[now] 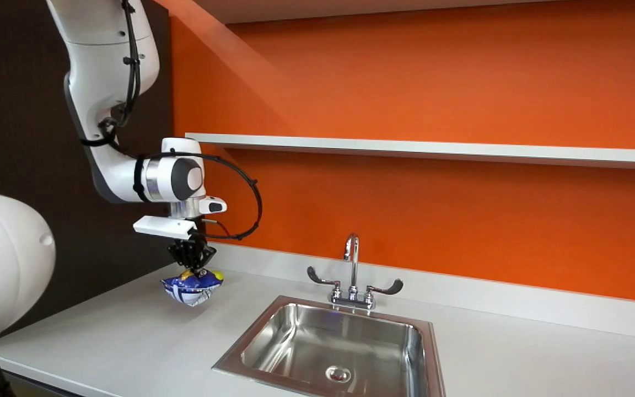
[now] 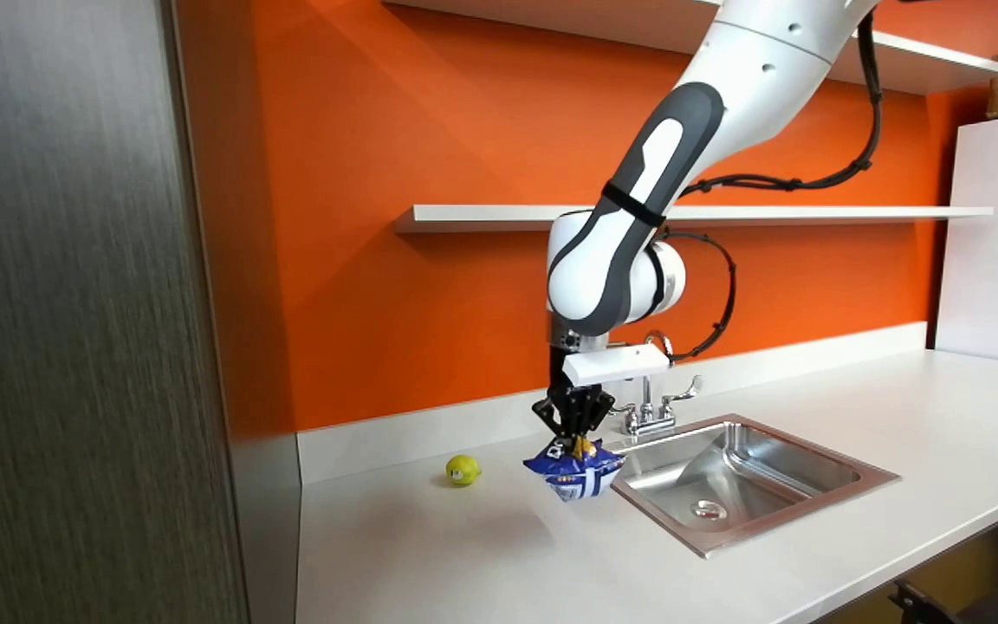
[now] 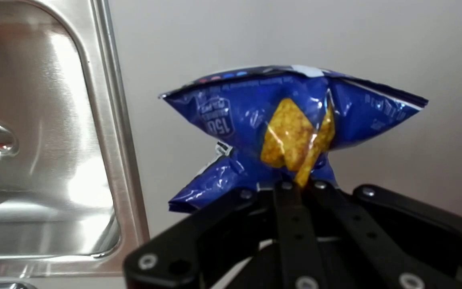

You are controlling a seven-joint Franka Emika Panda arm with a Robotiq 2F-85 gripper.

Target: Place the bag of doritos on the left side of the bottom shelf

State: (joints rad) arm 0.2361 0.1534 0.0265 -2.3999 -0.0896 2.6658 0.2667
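A blue bag of Doritos [image 3: 235, 104] with orange chips printed on it hangs from my gripper [image 3: 303, 186]. The fingers are shut on the pinched middle of the bag. In both exterior views the bag [image 1: 190, 289] [image 2: 575, 478] is held above the counter, left of the sink. The lower white shelf [image 1: 405, 148] runs along the orange wall above the counter. It also shows in an exterior view [image 2: 482, 218], with its left end left of the arm. My gripper [image 1: 196, 270] is well below the shelf. The bag's pinched part is hidden between the fingers.
A steel sink [image 1: 251, 342] with a faucet [image 1: 354, 275] is set in the white counter [image 2: 395, 555]. A yellow-green lemon-like object [image 2: 463, 471] lies near the back wall. A dark panel [image 2: 92, 312] stands at the left end. An upper shelf [image 2: 620, 22] hangs higher.
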